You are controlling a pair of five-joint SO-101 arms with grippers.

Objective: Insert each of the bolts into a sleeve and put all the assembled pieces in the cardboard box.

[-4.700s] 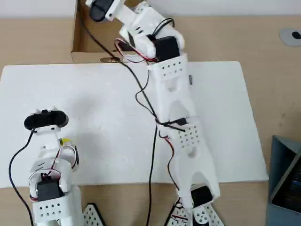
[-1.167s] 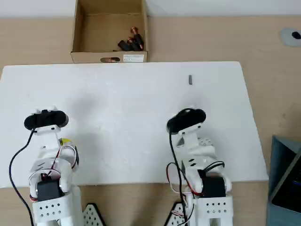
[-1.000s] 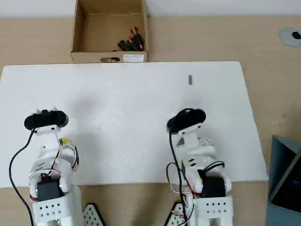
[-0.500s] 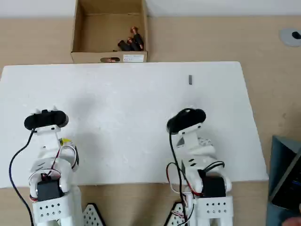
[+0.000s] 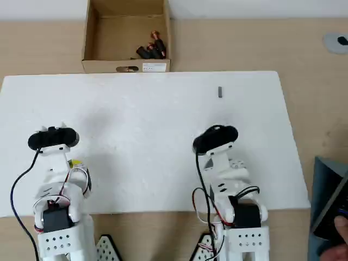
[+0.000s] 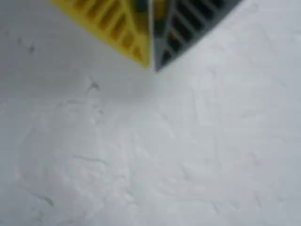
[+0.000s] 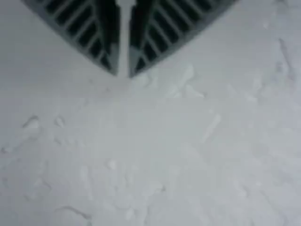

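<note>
The cardboard box [image 5: 91,38] stands beyond the far edge of the white mat [image 5: 141,125]. Several assembled pieces [image 5: 151,50], dark with copper-coloured ends, lie in its right part. Both arms are folded back at the near side of the mat, the left arm [image 5: 53,139] at the left and the right arm [image 5: 215,139] right of centre. My left gripper [image 6: 151,65], with one yellow and one dark finger, is shut just above the mat with nothing in it. My right gripper [image 7: 123,70] has grey fingers nearly touching, also with nothing in it.
A small dark grey piece [image 5: 220,92] lies on the mat's far right part; I cannot tell what it is. A dark grey bin [image 5: 329,201] stands off the mat at the right, and a person's hand [image 5: 340,242] shows at the bottom right corner.
The right arm, earlier stretched over the box, has pulled back and folded at the near edge. Assembled pieces now show in the box. A hand has come in at the bottom right.
</note>
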